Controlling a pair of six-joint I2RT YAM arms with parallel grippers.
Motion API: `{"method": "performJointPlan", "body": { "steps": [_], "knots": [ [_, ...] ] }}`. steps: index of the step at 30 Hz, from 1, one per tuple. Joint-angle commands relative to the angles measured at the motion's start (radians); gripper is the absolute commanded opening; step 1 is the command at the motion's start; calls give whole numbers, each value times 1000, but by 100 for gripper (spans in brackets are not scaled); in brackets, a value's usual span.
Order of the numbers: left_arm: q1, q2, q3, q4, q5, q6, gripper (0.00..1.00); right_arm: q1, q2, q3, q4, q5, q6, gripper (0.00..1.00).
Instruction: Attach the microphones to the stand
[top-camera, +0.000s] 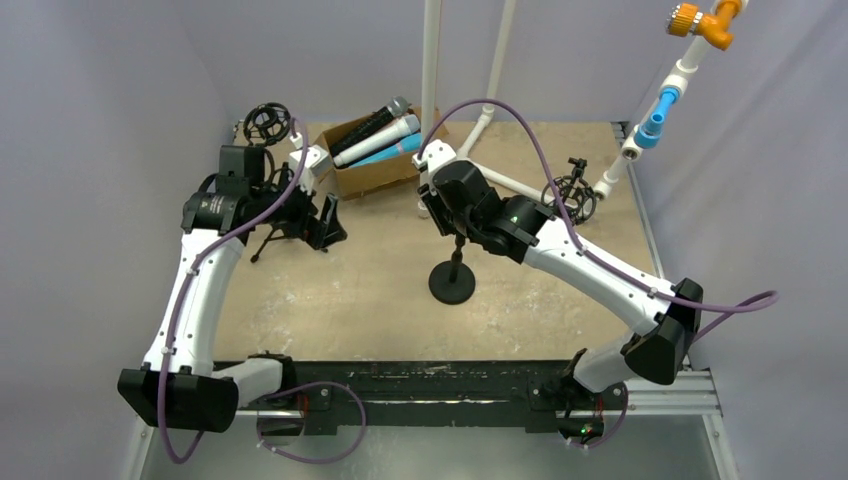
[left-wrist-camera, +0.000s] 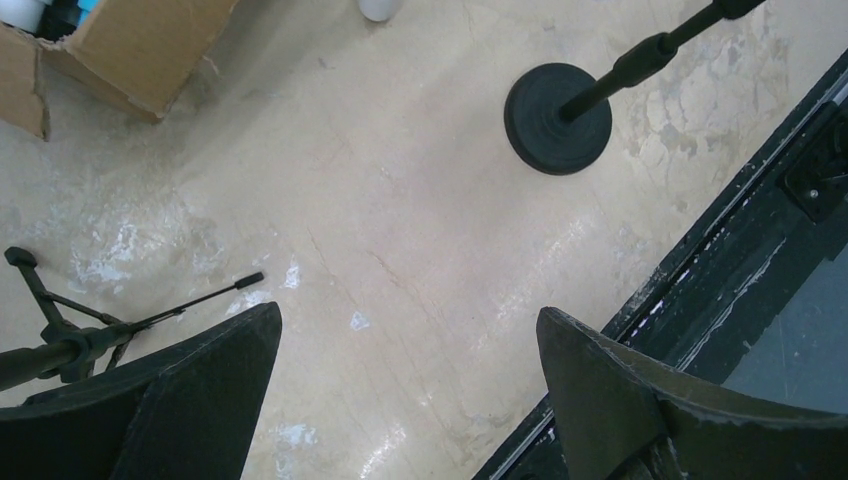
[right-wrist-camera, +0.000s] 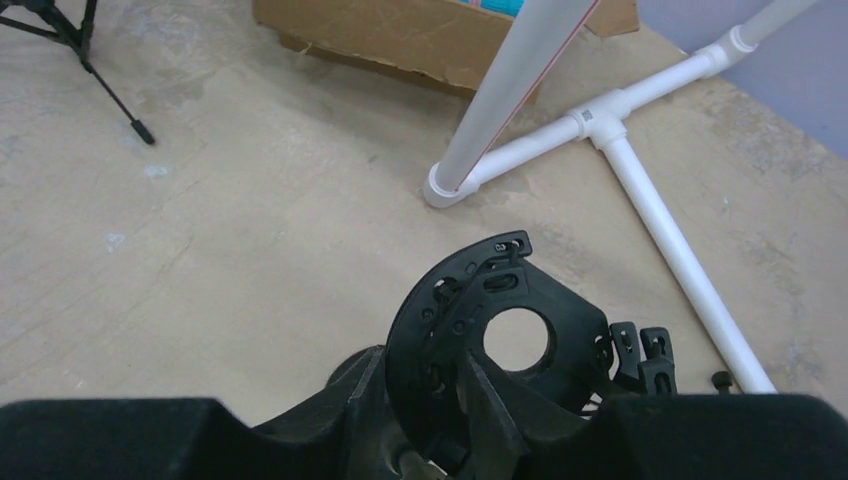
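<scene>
Far left of the top view: tripod stand (top-camera: 268, 128), spider mount up top. Left gripper (top-camera: 326, 222) sits just right of it, jaws spread wide, nothing in them. Upper centre: cardboard box (top-camera: 375, 180) w/ the microphones (top-camera: 378, 140) lying inside, black, white and blue showing side by side. Centre: round-base stand (top-camera: 452, 284), right gripper (right-wrist-camera: 430, 415) over its top. Wrist cam shows a black shock mount (right-wrist-camera: 490, 335) btwn the fingers, can't tell if clamped. Right: white PVC frame (top-camera: 500, 178), and a second mount (top-camera: 572, 190) beside it.
</scene>
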Motion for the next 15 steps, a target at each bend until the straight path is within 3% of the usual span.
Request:
{"method": "performJointPlan", "body": {
  "steps": [1, 2, 4, 15],
  "knots": [
    [-29, -23, -39, 65, -32, 15, 100, -29, 0, 16, 7, 66, -64, 24],
    [-39, -21, -47, 73, -36, 14, 100, -46, 0, 26, 12, 71, -74, 17],
    [-64, -13, -60, 91, -54, 13, 100, -92, 0, 45, 33, 72, -112, 12],
    [-151, 88, -73, 211, -184, 30, 100, -206, 80, 117, 175, 109, -190, 7]
  ]
}}
